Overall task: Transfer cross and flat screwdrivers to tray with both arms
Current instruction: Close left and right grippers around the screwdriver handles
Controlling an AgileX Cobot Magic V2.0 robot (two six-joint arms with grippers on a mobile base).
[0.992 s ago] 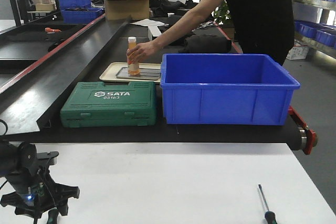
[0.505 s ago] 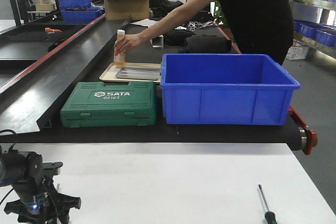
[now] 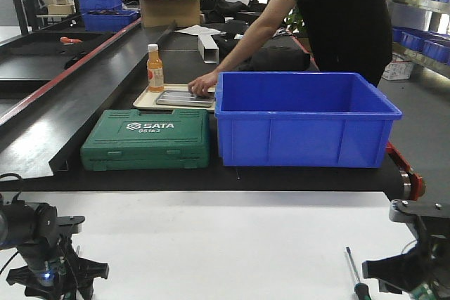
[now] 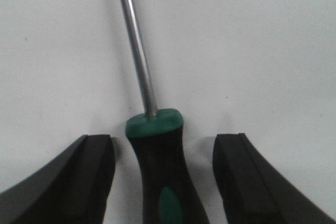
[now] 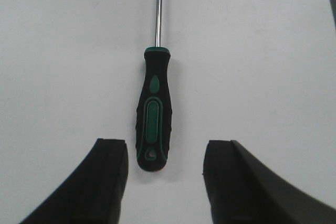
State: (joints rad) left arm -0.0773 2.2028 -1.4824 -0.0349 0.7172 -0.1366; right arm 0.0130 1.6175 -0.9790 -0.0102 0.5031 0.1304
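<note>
One screwdriver (image 4: 160,171), black handle with a green collar, lies on the white table between the jaws of my left gripper (image 4: 164,142), which is open around the handle without touching it. Its shaft (image 4: 136,45) runs away from me. The other screwdriver (image 5: 152,114) lies ahead of my open right gripper (image 5: 164,150), with only its butt end between the fingertips. In the front view the left gripper (image 3: 49,279) is at the bottom left, and the right gripper (image 3: 408,275) is beside the second screwdriver (image 3: 355,275). The grey metal tray (image 3: 184,98) lies far back on the belt under a person's hand. The tips are too small to tell apart.
The metal tray rests on a beige plastic tray (image 3: 144,100). An orange bottle (image 3: 155,68) stands at its left. A green SATA case (image 3: 146,138) and a deep blue bin (image 3: 302,121) stand on the black belt between the table and the tray. A person (image 3: 344,19) stands behind the bin.
The person lifted the orange bottle off the tray, set it down at the left, and now has a hand on the metal tray. My right arm has come into view at the bottom right.
</note>
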